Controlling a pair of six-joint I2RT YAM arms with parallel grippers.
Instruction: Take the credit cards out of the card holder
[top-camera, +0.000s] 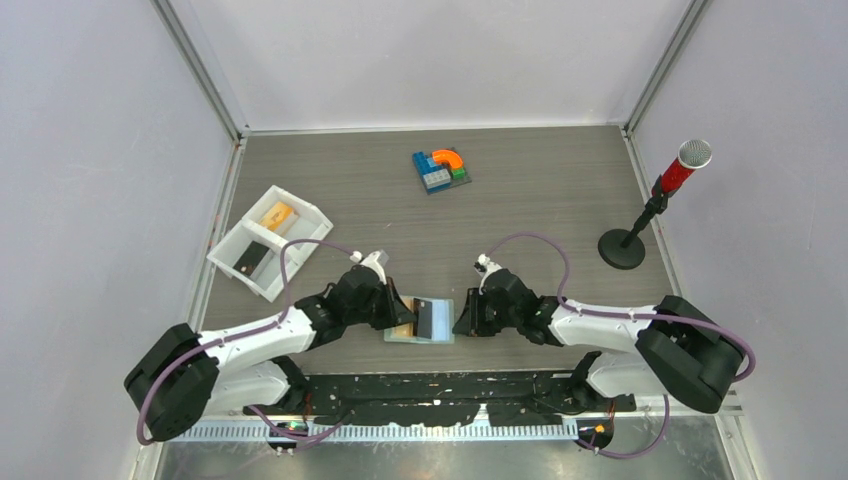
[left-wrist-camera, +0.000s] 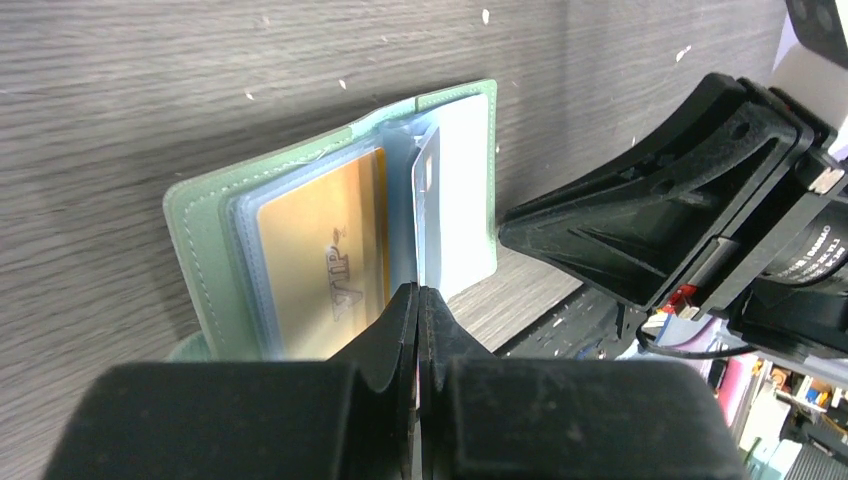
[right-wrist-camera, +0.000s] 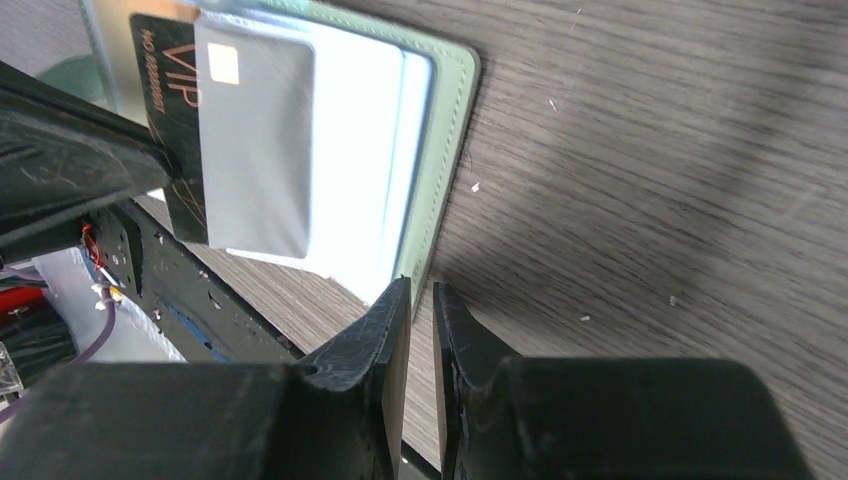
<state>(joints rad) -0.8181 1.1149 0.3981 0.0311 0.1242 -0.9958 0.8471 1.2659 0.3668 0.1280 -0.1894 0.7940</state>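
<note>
The card holder (left-wrist-camera: 195, 250) lies open at the 6 o'clock edge of the table (top-camera: 560, 200), between the two grippers. Its left-hand sleeve holds a gold-orange card (left-wrist-camera: 320, 250) marked VIP. A middle sleeve page stands up with a dark card (right-wrist-camera: 170, 130) sticking out of it. At the holder's 9 o'clock side, the left gripper (left-wrist-camera: 418, 300) is clenched on that dark card's edge. At 3 o'clock, the right gripper (right-wrist-camera: 420, 300) has its jaws a slit apart at the cover's corner, with nothing between them. A white tray (top-camera: 305, 201) at 10 o'clock holds two cards. Toy blocks (top-camera: 441, 170) sit at 12 o'clock and a microphone (top-camera: 680, 172) at 2 o'clock.
</note>
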